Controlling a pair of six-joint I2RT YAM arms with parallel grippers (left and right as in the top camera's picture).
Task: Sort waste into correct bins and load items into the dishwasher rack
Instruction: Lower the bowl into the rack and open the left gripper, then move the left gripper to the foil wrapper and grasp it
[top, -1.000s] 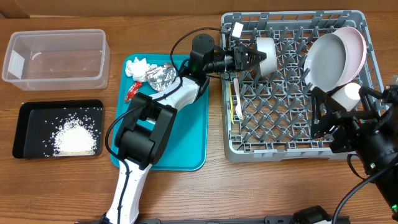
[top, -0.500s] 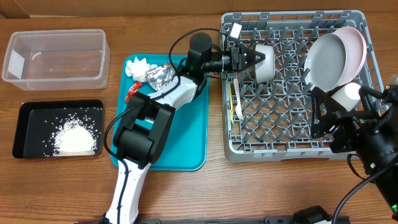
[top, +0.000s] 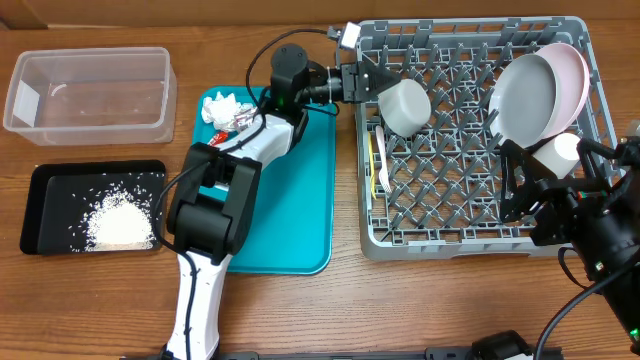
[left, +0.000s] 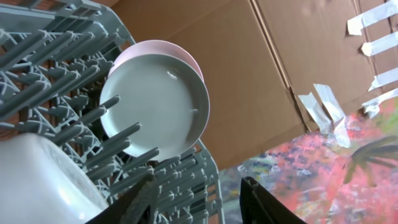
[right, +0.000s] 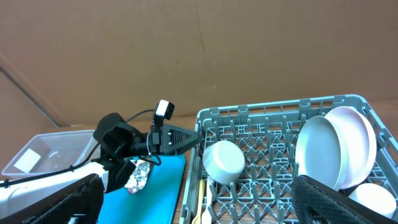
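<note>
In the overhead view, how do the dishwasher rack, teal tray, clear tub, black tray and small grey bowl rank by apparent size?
1. dishwasher rack
2. teal tray
3. clear tub and black tray: nearly alike, not ranked
4. small grey bowl

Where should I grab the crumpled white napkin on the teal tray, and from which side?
Pinch the napkin across its raised crumpled folds, coming straight down. It lies in the tray's far left corner, with foil and the left arm crowding its right, so a side approach looks cramped.
</note>
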